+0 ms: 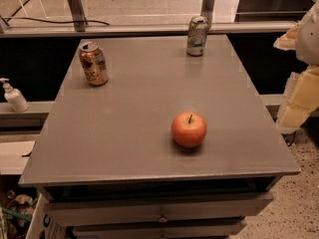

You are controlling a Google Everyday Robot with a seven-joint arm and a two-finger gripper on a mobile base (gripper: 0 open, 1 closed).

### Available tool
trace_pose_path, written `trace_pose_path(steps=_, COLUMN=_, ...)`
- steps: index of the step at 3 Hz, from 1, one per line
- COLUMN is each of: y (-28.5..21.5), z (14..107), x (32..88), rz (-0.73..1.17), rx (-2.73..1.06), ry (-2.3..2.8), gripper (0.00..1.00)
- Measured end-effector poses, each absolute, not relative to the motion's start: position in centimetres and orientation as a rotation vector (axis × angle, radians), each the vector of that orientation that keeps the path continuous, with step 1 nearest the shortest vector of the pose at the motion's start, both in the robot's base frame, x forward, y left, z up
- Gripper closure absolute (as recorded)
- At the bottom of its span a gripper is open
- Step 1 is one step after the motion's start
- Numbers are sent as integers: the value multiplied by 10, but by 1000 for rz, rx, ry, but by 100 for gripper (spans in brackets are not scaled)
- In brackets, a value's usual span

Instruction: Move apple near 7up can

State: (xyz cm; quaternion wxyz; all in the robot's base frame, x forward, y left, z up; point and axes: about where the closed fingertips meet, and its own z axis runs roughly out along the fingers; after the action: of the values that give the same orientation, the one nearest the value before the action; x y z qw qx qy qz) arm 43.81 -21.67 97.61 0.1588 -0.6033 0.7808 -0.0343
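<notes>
Pincer (297,103): beyond the tabletop (124,133) edge, right of the apple (189,129); grip state cannot be told. 7up can (197,36): upright behind the apple, well apart.

A grey table (139,113) with drawers (159,210) stands on speckled floor (299,208) before a metal rail (149,30).

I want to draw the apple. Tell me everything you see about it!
The apple is round, smooth and red-orange, with a short dark stem pointing up. It sits upright and whole on the grey table, toward the front edge, touching nothing else. The gripper is at the view's right edge, apart from it.
</notes>
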Motion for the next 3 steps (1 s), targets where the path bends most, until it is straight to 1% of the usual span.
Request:
trace_pose_path(steps=2, y=-214, z=969, x=436, rz=-68, rx=-1709, ry=2233, gripper=0)
trace_pose_path(steps=3, y=-207, z=948, x=432, rz=33, rx=-1685, ry=2214, gripper=0)
